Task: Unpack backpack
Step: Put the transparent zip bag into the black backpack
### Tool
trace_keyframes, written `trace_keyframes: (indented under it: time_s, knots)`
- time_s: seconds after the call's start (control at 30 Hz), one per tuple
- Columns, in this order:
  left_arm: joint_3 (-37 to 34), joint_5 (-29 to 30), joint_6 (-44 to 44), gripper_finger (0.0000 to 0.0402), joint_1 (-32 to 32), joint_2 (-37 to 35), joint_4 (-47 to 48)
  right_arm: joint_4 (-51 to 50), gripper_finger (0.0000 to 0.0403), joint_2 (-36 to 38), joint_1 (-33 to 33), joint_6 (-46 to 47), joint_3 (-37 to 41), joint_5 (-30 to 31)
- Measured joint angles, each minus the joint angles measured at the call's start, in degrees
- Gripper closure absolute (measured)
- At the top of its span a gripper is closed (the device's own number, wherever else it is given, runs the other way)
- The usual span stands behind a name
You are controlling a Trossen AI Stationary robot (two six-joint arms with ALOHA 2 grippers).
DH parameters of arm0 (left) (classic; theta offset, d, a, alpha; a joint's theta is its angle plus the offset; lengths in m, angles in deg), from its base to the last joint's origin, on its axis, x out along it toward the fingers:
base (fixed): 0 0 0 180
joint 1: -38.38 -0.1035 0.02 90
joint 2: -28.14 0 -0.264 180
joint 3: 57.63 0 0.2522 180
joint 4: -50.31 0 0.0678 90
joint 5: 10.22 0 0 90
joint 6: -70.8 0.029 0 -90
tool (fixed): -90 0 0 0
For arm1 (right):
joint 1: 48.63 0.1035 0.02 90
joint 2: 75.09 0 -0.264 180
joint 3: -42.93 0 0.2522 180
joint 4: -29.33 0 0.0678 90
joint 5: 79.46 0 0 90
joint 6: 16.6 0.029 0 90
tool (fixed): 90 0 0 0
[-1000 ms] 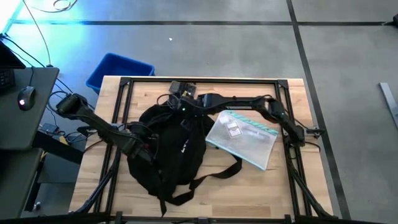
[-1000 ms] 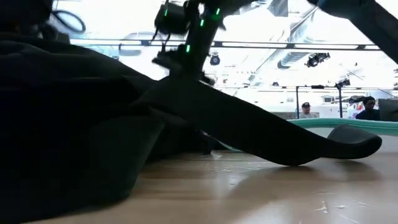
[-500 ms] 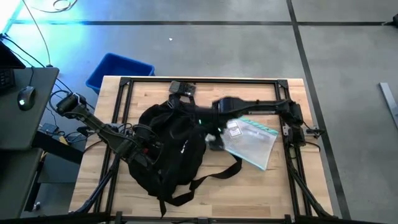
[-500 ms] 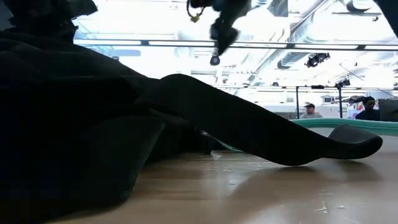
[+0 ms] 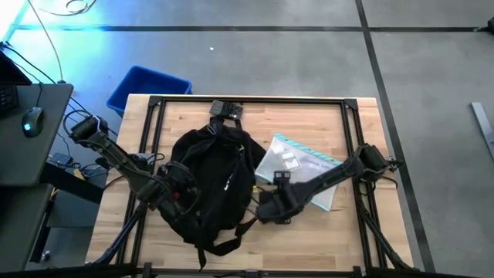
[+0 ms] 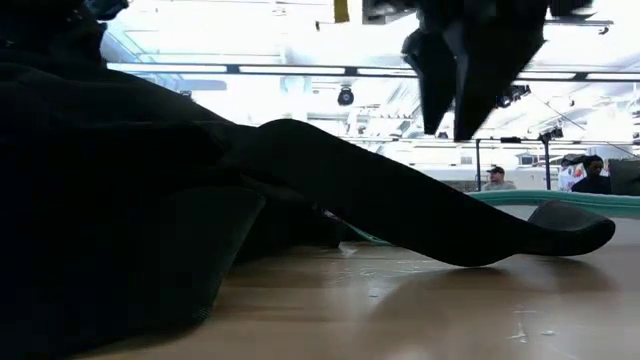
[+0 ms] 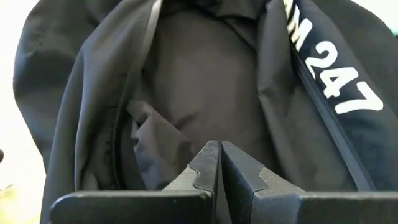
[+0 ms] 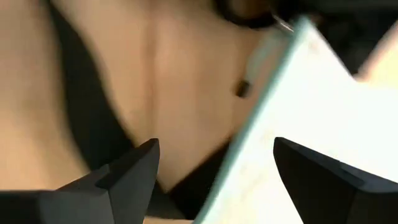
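The backpack point(image 5: 210, 185) lies on the left half of the table point(image 5: 363, 232), its long axis running from the far edge toward the near edge, straps trailing off at the near end. A clear pouch point(image 5: 305, 166) with a teal edge lies flat on the wood just to its right, already out of the bag.

The left gripper point(image 5: 171, 193) sits at the backpack's left flank, fingers point(image 7: 211, 163) pressed together. In the left wrist view black fabric lies beyond them, so it looks to be shut on nothing over the bag, right at the open mouth with the white lettering point(image 7: 329, 74) beside it.

The right gripper point(image 5: 272, 207) hovers over the near-left corner of the pouch, just beside the backpack's right side and above a strap point(image 5: 270, 212). Its fingers point(image 8: 127, 171) are spread wide with nothing between them – the right wrist view shows bare wood, the strap and the pouch's edge below.

The relation that matters – the bag lies to the left of the right gripper, close by, and the left arm is over the bag's left side. My judgement is that the right arm, being free and open, is the one placed to reach leftward across the bag into that mouth, while the left only hovers over the fabric
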Motion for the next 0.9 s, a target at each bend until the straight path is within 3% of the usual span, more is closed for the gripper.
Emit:
trace_keyframes:
  time_s: [0.13,0.37,0.7,0.9]
  knots:
    - [0.0,-2.7,1.7,0.0401,1.0,0.0,-0.1,3.7,0.0104,0.1,1.5,8.0,4.0,5.7]
    - [0.0,-4.5,3.6,0.0402,1.4,0.0,-0.1,20.7,0.0105,0.0,3.1,4.8,9.2,5.0]
    - [0.0,-3.7,4.7,0.0402,1.3,0.0,-0.1,22.4,0.0105,-0.1,0.8,-2.7,9.6,5.0]
    - [-0.2,-0.7,5.2,0.0402,1.3,0.0,-0.1,20.3,0.0105,-0.2,-0.1,-0.6,9.5,4.0]
